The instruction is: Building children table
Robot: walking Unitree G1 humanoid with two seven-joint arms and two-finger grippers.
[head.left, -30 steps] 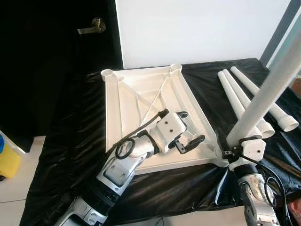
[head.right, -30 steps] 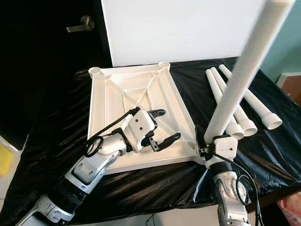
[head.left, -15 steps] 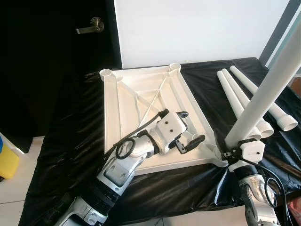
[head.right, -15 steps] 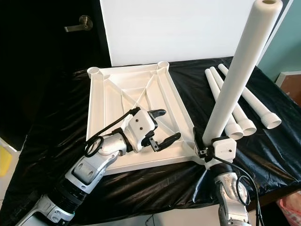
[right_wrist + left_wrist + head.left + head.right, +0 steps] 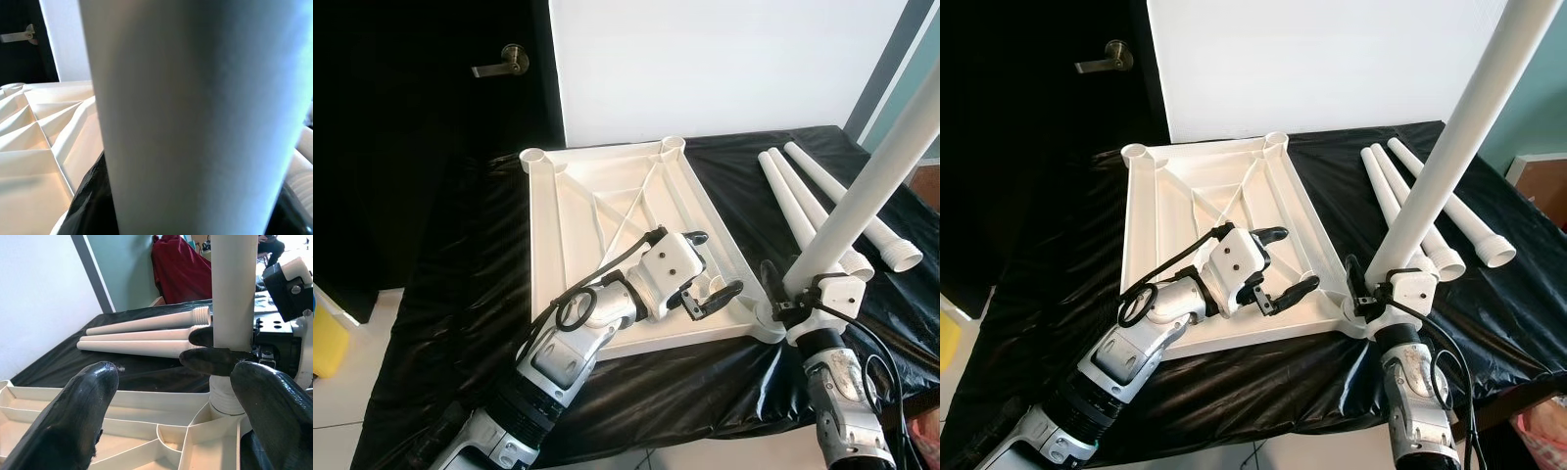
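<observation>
A white tabletop lies upside down on the black-covered table, with round sockets at its corners. A long white leg stands tilted in the near right corner socket. My right gripper is shut on the foot of that leg, and the leg looms large in the right wrist view. My left gripper hovers open over the tabletop's near right part, close to the leg, with nothing between its fingers. Three loose legs lie side by side at the right.
A dark door with a lever handle and a white wall panel stand behind the table. A yellow object sits on the floor at the left. The table's front edge runs just before my arms. Red cloth lies beyond the table.
My right wrist has shifted a little around the foot of the leg, and the leg's tilt has wobbled slightly. My left arm has stayed in place. The view has moved a little.
</observation>
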